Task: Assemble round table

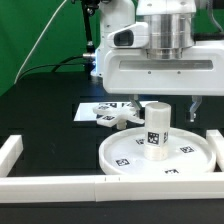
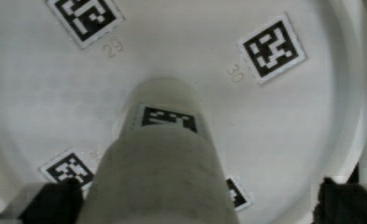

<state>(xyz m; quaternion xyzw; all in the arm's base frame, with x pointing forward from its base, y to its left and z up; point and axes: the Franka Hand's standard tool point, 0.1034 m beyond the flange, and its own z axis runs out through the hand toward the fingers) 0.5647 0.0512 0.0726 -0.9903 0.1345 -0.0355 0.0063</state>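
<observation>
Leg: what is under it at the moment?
The disc: the leg stands upright near its middle, with tags around it. The leg's own base covers the joint, so whether it is screwed in cannot be seen.

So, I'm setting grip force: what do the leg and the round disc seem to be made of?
Leg: probably hard white plastic, matte; even colour, flat rim at the top, no glare. Round disc: seemingly the same matte white plastic; raised moulded rim. The tags on both look like printed stickers, though that's uncertain.
</observation>
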